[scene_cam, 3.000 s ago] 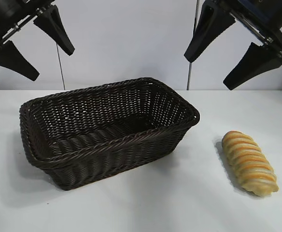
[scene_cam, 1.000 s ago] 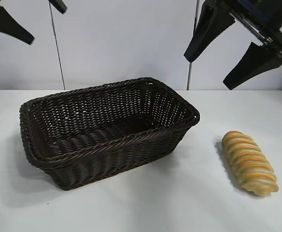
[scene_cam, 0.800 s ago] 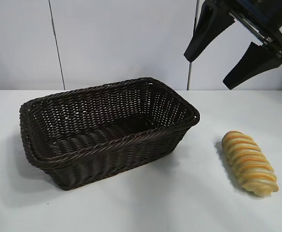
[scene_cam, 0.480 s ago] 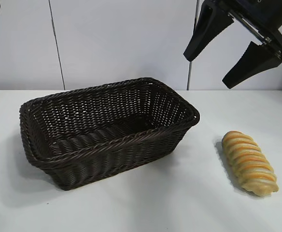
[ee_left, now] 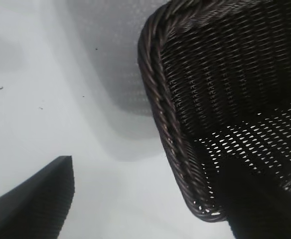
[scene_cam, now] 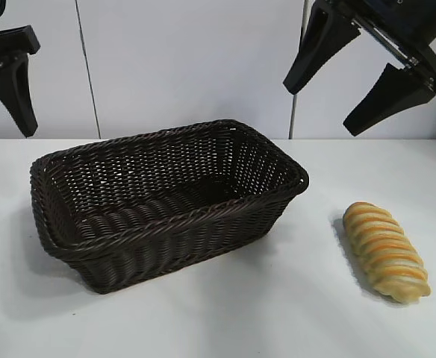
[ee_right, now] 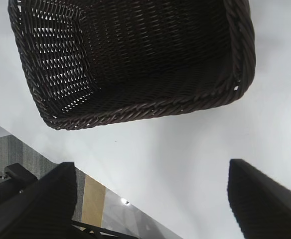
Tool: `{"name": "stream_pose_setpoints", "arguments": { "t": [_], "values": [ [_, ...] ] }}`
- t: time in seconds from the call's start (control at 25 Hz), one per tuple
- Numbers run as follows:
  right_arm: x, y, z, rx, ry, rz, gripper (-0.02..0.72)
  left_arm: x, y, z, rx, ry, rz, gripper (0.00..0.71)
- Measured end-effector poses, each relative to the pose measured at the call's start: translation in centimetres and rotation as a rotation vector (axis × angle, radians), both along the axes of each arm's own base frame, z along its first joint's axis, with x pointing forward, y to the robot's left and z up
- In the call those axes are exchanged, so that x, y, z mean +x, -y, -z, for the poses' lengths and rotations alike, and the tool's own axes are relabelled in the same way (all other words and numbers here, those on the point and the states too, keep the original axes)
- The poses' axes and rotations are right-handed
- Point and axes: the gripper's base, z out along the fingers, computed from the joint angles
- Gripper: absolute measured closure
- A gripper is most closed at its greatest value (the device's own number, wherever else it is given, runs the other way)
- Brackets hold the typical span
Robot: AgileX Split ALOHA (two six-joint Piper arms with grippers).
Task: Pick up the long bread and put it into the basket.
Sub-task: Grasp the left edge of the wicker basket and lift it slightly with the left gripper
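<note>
The long bread (scene_cam: 386, 250), golden with orange-brown ridges, lies on the white table to the right of the basket (scene_cam: 166, 198). The dark brown wicker basket is empty; it also shows in the left wrist view (ee_left: 220, 99) and the right wrist view (ee_right: 135, 59). My right gripper (scene_cam: 317, 112) is open and empty, high above the gap between basket and bread. It shows open in its wrist view (ee_right: 150, 191). My left gripper (ee_left: 145, 199) is open and empty, high above the basket's left end. One of its fingers (scene_cam: 15, 89) shows at the exterior view's upper left.
The white table (scene_cam: 225, 313) carries only the basket and the bread. A light wall with vertical seams stands behind. The right wrist view shows the table's edge and floor (ee_right: 105, 199) beyond the basket.
My left gripper rose out of the exterior view, then came back into view at the upper left, turned to point downward. The right gripper, the bread and the basket have stayed put.
</note>
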Motion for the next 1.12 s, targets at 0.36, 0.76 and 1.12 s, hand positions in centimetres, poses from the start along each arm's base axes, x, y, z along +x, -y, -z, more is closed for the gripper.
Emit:
{"name": "stream_pose_setpoints", "arguments": {
  "t": [0.36, 0.76, 1.12],
  "values": [
    [0.0, 0.0, 0.0, 0.0, 0.0, 0.0, 0.135, 1.9, 1.1, 5.0, -0.025, -0.121, -0.021, 0.14],
    [0.0, 0.0, 0.0, 0.0, 0.0, 0.0, 0.135, 2.5, 2.7, 9.1, -0.047, -0.2, -0.01, 0.14],
    [0.1, 0.0, 0.0, 0.0, 0.011, 0.008, 0.135, 2.7, 2.7, 10.4, -0.057, -0.169, -0.04, 0.301]
  ]
}}
